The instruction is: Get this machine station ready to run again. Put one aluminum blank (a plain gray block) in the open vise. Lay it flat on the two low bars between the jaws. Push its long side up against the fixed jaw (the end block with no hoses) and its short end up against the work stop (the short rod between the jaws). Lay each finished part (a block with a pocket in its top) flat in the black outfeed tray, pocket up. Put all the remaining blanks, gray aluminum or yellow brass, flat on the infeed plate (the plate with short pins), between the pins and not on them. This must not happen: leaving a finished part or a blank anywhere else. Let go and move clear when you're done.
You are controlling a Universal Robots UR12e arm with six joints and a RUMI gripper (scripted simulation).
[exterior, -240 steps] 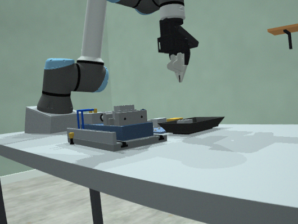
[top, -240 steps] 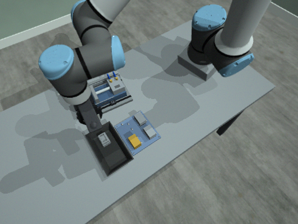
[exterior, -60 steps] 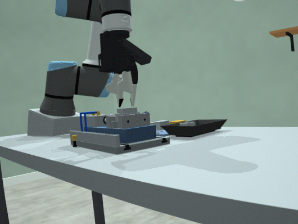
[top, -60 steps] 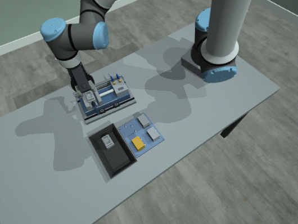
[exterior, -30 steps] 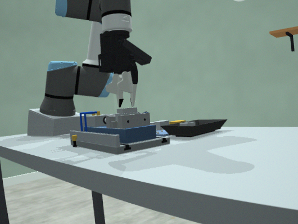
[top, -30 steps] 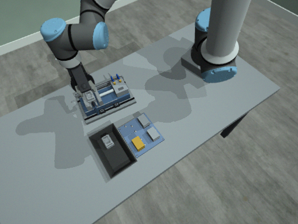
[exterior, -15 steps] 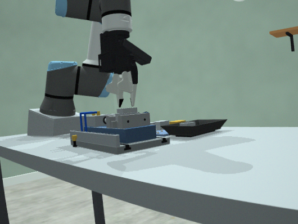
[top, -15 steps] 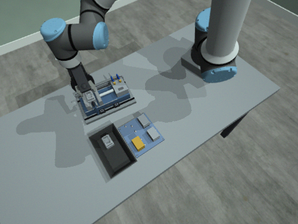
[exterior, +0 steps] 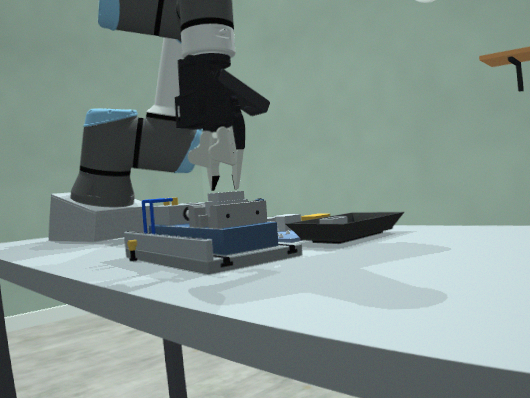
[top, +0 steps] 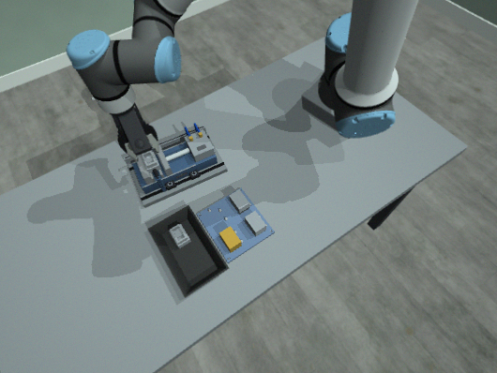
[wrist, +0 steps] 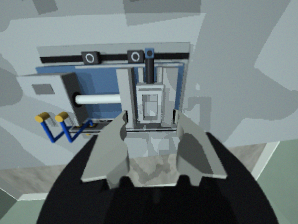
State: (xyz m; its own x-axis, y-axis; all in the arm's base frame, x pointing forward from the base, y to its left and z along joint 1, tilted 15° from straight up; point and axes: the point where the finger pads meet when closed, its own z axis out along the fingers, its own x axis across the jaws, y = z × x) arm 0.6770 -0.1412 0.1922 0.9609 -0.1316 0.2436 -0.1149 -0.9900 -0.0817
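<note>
The gripper (top: pixel 142 152) (exterior: pixel 225 184) (wrist: pixel 150 110) has its jaws partway apart, gripping nothing, just above a pocketed part (top: pixel 150 160) (exterior: pixel 226 196) (wrist: pixel 150 104) in the vise. On the block with blue hoses (top: pixel 188 131) (exterior: pixel 151 215) (wrist: pixel 48 131), beside the jaws, a dark rectangle (top: pixel 202 148) (wrist: pixel 43 89) is too small to read. A work stop (top: pixel 157 174) (wrist: pixel 149 70) stands close by the jaws. Away across the bench (top: pixel 84 319) (exterior: pixel 380 310) lie a tray (top: pixel 208 236) (exterior: pixel 350 231) holding another part (top: pixel 179 235) (exterior: pixel 334 220) and a plate (top: pixel 210 221) (exterior: pixel 287 236) with three blanks.

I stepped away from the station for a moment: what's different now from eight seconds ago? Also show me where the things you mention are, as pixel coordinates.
The gripper (exterior: pixel 225 189) (wrist: pixel 150 110) has swung from above the black outfeed tray (top: pixel 206 282) (exterior: pixel 345 234) to above the vise (top: pixel 206 163) (exterior: pixel 245 240) (wrist: pixel 47 82), and its fingers have spread. Nothing has been gripped. The finished part in the vise, the other one in the tray and the three blanks look unmoved.
</note>
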